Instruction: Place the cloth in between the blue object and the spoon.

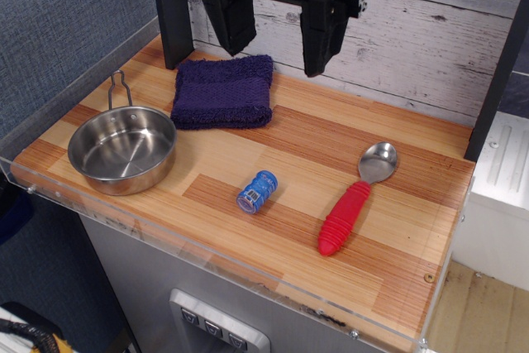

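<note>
The two black fingers (230, 18) of the gripper (277, 31) hang wide apart above the back of the table, with nothing between them. They are flat, matte, wedge-shaped plates that narrow toward blunt tips, joined above by a black crossbar. The left-hand fingertip in the view hovers over the rear edge of the cloth (223, 92); the other hangs to the right of it, in front of the whitewashed plank wall (430, 39).

The cloth lies flat at the back left of the table (331, 155), folded into a thick, roughly square pad of dark purple knit with a nubbly surface. Its sides run slightly askew to the table edge.

The table is striped wood in light and reddish bands, with a clear plastic lip along its edges. In front and left of the cloth sits a round, shiny steel pan (122, 149), shallow, its wire handle pointing toward the back.

Toward the front middle, the blue object (257, 192) is a small plastic cylinder with a pale label, lying tilted with its top toward the upper right. Well to its right lies the spoon (357, 198): a polished metal bowl facing up and pointing to the back right, and a thick, ribbed red handle running toward the front left. Bare wood separates the two.
</note>
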